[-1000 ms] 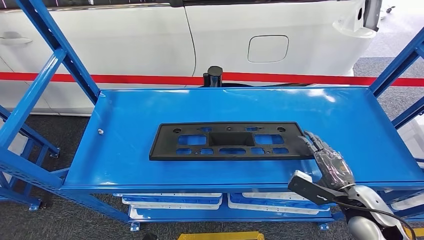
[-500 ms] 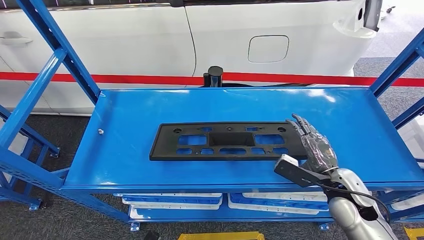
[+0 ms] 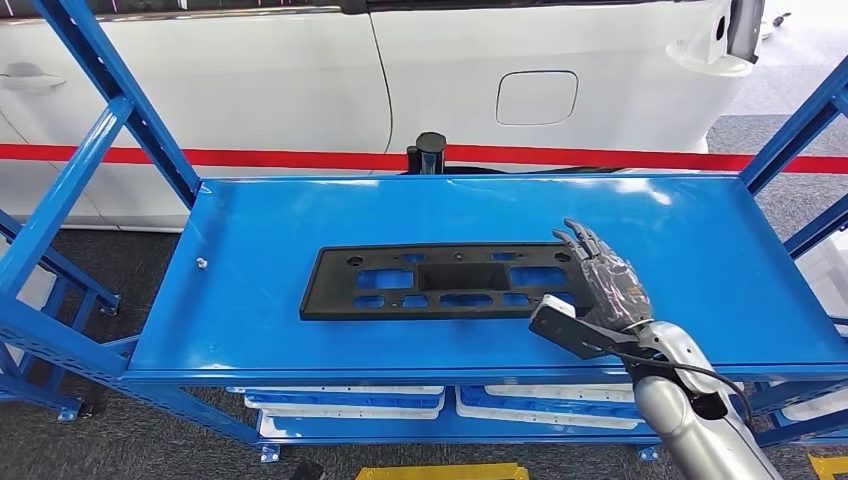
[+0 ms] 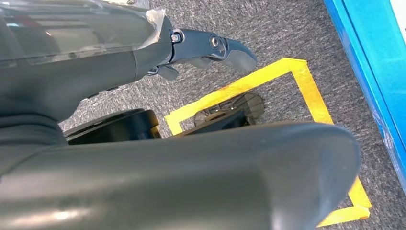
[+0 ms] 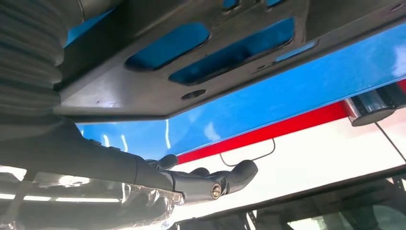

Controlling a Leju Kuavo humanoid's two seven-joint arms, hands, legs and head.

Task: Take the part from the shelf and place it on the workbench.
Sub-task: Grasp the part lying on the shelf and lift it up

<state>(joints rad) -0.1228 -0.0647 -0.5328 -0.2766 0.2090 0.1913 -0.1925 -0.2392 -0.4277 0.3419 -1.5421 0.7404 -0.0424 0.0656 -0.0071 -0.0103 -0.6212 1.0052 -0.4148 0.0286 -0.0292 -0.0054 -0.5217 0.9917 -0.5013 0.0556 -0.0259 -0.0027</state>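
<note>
Black plastic part (image 3: 450, 281) — a long flat panel with rectangular cut-outs and small round holes — lies flat near the middle of the blue shelf (image 3: 300, 220), long side running across. In the right wrist view the same part (image 5: 201, 62) sits close above the hand, blue showing through its openings.

Right hand (image 3: 605, 290) is over the part's right end, fingers (image 3: 585, 245) extended and spread above it, thumb (image 3: 565, 325) out toward the shelf's front edge; nothing is gripped. Whether the palm touches the part cannot be told. Right wrist view shows the fingers (image 5: 215, 179) straight and apart.

Left hand (image 4: 143, 158) hangs over grey carpet (image 4: 287, 33) beside a yellow tape outline (image 4: 297, 81); fingers (image 4: 210, 48) extended, holding nothing.

Behind the shelf — a white car body (image 3: 450, 70), a red stripe (image 3: 600, 158), a dark cylindrical post (image 3: 429, 152). White trays (image 3: 345, 402) sit on the lower level.
</note>
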